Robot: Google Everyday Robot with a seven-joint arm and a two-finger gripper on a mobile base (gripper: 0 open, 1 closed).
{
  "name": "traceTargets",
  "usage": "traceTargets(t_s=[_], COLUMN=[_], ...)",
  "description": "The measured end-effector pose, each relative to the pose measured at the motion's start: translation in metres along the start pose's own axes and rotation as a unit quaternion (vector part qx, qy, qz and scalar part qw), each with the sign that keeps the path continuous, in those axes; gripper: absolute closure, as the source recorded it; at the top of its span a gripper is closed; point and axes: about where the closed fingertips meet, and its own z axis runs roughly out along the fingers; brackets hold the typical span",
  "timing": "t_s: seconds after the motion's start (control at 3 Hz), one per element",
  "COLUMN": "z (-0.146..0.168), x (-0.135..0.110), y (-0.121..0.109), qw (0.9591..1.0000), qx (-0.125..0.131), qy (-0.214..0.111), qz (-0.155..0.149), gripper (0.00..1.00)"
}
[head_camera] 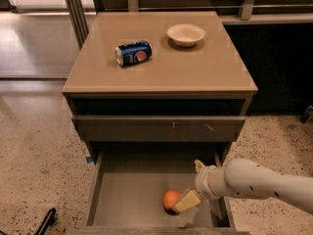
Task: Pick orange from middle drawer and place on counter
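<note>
One orange (170,198) lies in the middle drawer (126,199). One gripper (187,201) hangs just beside it, hold unclear. The counter (195,70) bears one can (133,53) and one bowl (186,34).

I see my gripper (186,200) low inside the open middle drawer (128,196). The orange (170,198) lies on the drawer floor just beside its tip.
</note>
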Motion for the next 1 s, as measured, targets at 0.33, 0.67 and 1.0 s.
traceTargets(t_s=[0.33,0.67,1.0], z=[0.003,0.001,0.017], x=[0.000,0.016,0.029], y=[0.001,0.008,0.015], qw=[1.0000,0.9997,0.9991], qx=[-0.003,0.012,0.027], qy=[0.000,0.014,0.021], qz=[0.001,0.013,0.025], gripper=[0.00,0.00,0.00])
